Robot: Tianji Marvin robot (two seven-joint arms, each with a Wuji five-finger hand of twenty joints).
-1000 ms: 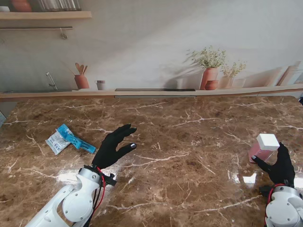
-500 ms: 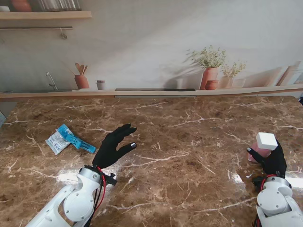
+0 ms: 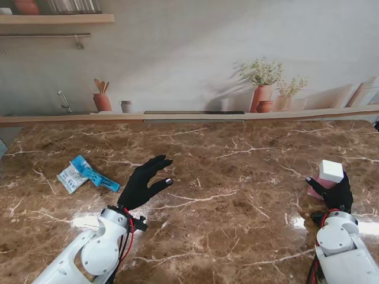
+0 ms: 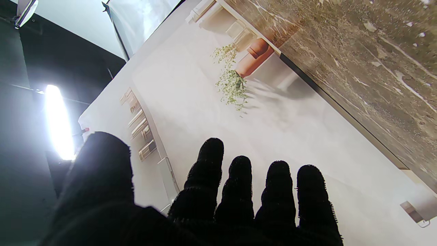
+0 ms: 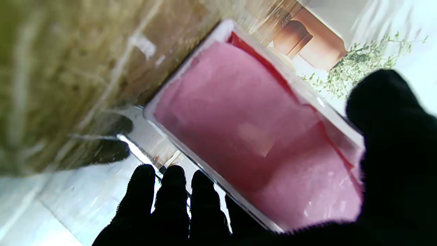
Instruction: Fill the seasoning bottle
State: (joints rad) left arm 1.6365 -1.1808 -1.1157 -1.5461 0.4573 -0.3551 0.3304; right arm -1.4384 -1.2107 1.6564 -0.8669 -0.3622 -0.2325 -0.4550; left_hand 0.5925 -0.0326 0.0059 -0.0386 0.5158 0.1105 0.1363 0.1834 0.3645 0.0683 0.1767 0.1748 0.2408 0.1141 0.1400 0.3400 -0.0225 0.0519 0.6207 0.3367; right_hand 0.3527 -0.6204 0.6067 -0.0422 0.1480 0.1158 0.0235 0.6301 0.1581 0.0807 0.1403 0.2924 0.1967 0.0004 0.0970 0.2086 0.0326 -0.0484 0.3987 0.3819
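I'm closing my right hand (image 3: 339, 194) around the upright pink square seasoning bottle with white cap (image 3: 325, 179) at the counter's (image 3: 237, 195) far right, while my left hand (image 3: 144, 183) is hovering empty, fingers spread, well apart.

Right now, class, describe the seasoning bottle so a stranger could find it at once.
On the brown marble table, look to the right edge, where the right hand wraps the seasoning bottle. It is a clear square bottle of pink powder with a white cap, unlike the flat blue-and-white packet far left.
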